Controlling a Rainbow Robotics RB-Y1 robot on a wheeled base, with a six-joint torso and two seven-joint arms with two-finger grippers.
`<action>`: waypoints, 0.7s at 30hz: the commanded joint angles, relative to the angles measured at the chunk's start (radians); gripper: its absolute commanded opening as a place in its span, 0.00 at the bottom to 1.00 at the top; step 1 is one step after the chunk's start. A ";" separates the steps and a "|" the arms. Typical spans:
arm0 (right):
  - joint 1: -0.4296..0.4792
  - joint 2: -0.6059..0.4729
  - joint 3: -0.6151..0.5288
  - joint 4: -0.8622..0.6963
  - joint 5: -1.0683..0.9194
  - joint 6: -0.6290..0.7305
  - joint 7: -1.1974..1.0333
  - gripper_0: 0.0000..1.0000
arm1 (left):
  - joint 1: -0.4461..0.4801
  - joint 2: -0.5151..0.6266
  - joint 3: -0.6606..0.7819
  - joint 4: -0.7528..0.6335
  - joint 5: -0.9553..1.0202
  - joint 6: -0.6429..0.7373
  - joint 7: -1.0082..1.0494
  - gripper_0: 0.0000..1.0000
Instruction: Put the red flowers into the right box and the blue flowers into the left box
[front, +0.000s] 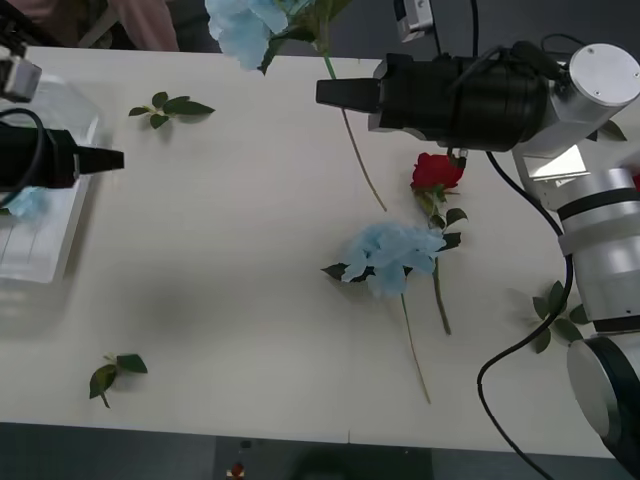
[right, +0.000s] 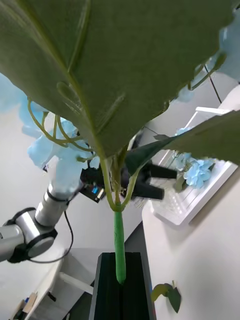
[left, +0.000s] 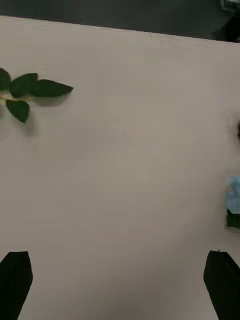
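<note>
Right claw (right: 120, 280) pressed together on a blue flower's stem (right: 118, 240), its head (front: 245, 28) raised at the table's (front: 250, 330) twelve o'clock. Left claw (left: 120, 275) spread wide, empty, beside the left box (front: 40, 250) at nine o'clock

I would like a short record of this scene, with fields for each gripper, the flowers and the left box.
right gripper: raised over the table's far side, fingers shut on the stem of a blue hydrangea
left gripper: beside the left box, fingers open, holding nothing
left box: holds one blue flower
on the table: one red rose, one blue hydrangea
loose leaf sprigs: scattered on the table
</note>
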 joint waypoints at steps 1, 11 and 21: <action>-0.050 0.002 -0.023 -0.034 -0.008 0.001 0.022 0.00 | 0.058 -0.104 0.000 -0.115 0.025 -0.028 0.126 1.00; -0.053 0.002 -0.023 -0.034 -0.008 -0.002 0.027 0.00 | 0.124 -0.249 -0.109 -0.330 0.016 -0.040 0.275 1.00; -0.053 0.002 -0.023 -0.034 -0.008 -0.002 0.027 0.00 | 0.121 -0.335 -0.307 -0.403 -0.091 -0.173 0.309 1.00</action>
